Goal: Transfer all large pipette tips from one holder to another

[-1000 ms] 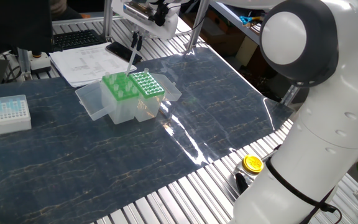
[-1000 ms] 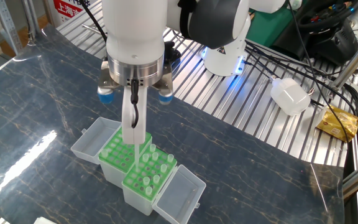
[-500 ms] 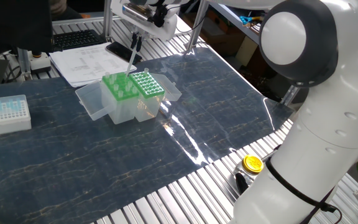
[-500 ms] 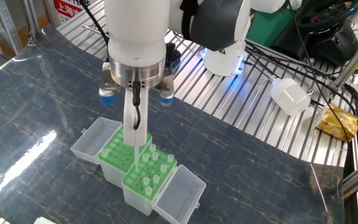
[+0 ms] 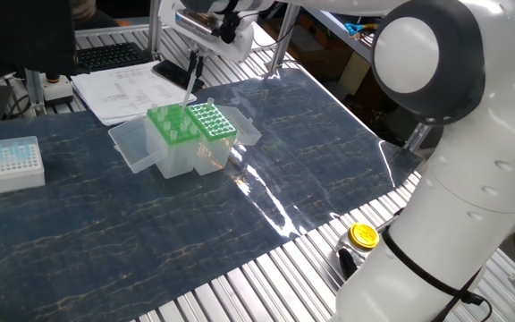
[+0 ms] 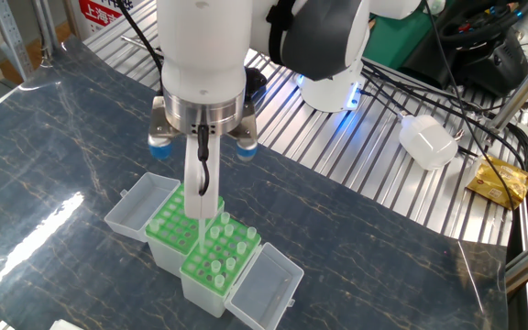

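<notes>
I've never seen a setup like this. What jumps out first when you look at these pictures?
The big white robot arm dominates, reaching down over the dark marbled table. Its hand hangs just above two bright green racks standing side by side in clear boxes with their lids folded open, and a slender clear tip hangs from the hand over the racks. Off to one side sits a small white box of bluish tips.
</notes>
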Controlling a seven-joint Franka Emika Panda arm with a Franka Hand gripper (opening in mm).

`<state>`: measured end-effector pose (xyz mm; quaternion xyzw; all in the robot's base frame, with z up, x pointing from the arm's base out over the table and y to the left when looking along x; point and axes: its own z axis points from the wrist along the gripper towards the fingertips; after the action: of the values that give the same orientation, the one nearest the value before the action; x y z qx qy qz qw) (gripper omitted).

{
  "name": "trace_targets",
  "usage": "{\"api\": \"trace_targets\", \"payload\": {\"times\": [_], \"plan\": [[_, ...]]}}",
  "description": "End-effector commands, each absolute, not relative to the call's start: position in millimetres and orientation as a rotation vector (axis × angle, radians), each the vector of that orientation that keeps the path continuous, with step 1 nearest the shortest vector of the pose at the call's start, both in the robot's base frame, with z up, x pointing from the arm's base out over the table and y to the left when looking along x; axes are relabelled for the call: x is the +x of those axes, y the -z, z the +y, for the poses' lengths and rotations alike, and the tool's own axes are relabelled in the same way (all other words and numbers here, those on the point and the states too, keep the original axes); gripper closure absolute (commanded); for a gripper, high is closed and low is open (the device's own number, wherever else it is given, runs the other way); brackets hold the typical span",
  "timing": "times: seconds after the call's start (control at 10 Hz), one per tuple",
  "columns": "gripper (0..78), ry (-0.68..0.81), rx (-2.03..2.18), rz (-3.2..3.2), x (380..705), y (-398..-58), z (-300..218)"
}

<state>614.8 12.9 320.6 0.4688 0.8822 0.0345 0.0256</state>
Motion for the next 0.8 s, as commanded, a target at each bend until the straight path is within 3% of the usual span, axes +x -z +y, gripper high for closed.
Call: {"api": "trace_targets", "payload": {"times": [0.1, 0.8], "plan": [[76.4, -0.093, 1.441, 2.724, 614, -315, 12], [76.4, -0.071, 1.490, 2.702, 614, -298, 19]]}}
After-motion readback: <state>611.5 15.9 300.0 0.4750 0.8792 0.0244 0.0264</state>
